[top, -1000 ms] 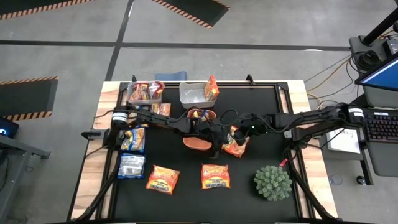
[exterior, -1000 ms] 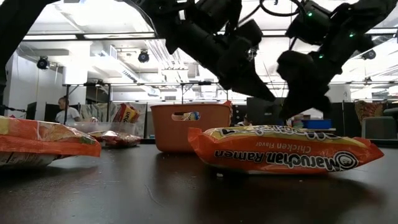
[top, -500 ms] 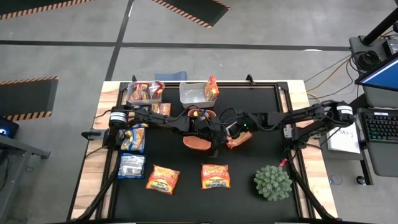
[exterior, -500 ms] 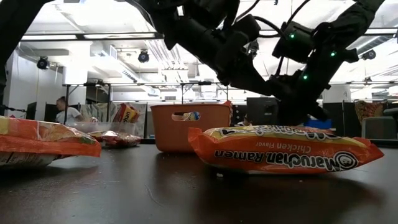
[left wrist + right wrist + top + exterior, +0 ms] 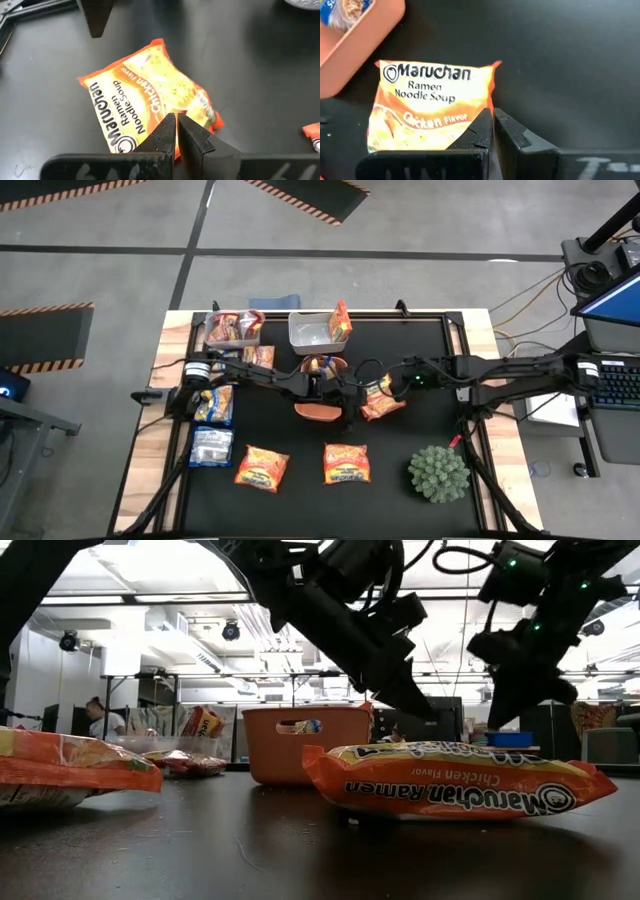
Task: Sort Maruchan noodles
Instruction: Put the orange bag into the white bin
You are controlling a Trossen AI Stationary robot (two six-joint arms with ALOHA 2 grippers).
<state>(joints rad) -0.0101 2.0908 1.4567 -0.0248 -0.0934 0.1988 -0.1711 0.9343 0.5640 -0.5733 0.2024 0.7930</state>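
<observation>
An orange chicken-flavour Maruchan packet point(image 5: 380, 400) lies flat on the black table between my two grippers, just right of the orange tray point(image 5: 318, 411). My left gripper point(image 5: 176, 124) is shut and hovers over the packet's point(image 5: 145, 102) near edge. My right gripper point(image 5: 492, 120) is also shut and hangs over the packet's point(image 5: 432, 100) corner. In the low view both grippers point(image 5: 425, 708) point(image 5: 508, 718) stand about level with the tray's rim, and a nearer packet point(image 5: 450, 780) hides this one.
Two orange packets point(image 5: 262, 467) point(image 5: 347, 463) lie near the front edge. A silvery-blue one point(image 5: 211, 447) and a blue-and-yellow one point(image 5: 215, 402) lie at the left. Two clear bins point(image 5: 232, 328) point(image 5: 312, 333) with packets stand at the far edge. The tray holds a blue packet point(image 5: 340, 10). The green plant ball point(image 5: 438, 472) sits front right.
My right gripper first reached down and left toward the packet, then drew back up and to the right. The packet, tilted a second ago, has shifted slightly toward the far edge and now lies flat. My left gripper has stayed just right of the tray.
</observation>
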